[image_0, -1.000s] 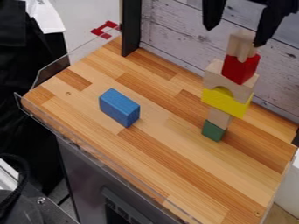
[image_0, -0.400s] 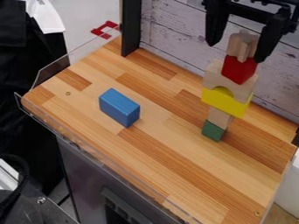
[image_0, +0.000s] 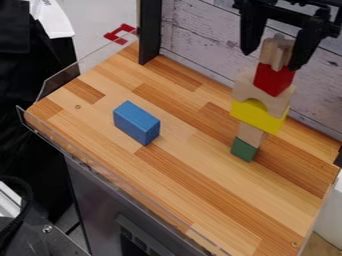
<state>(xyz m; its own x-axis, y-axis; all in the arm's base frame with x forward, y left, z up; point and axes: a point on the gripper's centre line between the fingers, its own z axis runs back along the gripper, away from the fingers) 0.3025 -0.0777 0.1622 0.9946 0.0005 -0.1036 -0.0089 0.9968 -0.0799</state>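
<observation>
Here, a clear guard (image_0: 59, 146) edges the wooden tabletop (image_0: 207, 187). Beyond lies a blue block (image_0: 137, 123); to its right stands a block tower (image_0: 258, 118), green at its foot. The gripper (image_0: 272, 60) is spread, its fingers either side of the top wooden piece (image_0: 274, 52). Behind are a black post (image_0: 149, 32) and plank wall (image_0: 200, 31).

Blue block (image_0: 137, 123); red block (image_0: 273, 80); yellow block (image_0: 258, 117).

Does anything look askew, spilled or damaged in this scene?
No spill or visible damage. The block tower, with the hand at its top, looks precariously top-heavy: wide yellow and arched wooden blocks sit above a narrow wooden block and a small green one.
</observation>
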